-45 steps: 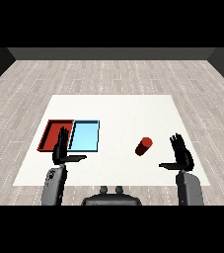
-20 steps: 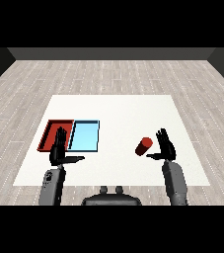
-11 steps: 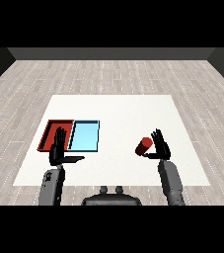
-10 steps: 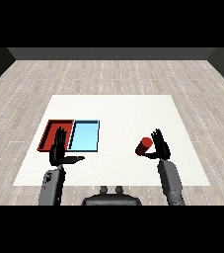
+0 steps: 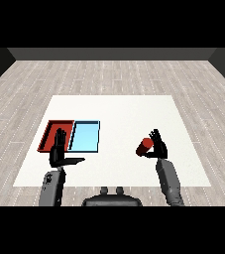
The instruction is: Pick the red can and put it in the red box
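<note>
Fingers of right hand (image 5: pixel 158 147) now curled against red can (image 5: pixel 145 146), earlier just beside.

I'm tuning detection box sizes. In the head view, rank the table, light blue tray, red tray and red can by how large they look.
1. White table
2. Light blue tray and red tray, which look alike; the left hand hides part of the red one
3. Red can

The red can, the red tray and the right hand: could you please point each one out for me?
red can (image 5: pixel 145 147), head view, on its visible side beside the hand.
red tray (image 5: pixel 50 130), head view, on its bare floor near the far rim.
right hand (image 5: pixel 159 148), head view, on the hand's back, right beside the can.
</note>
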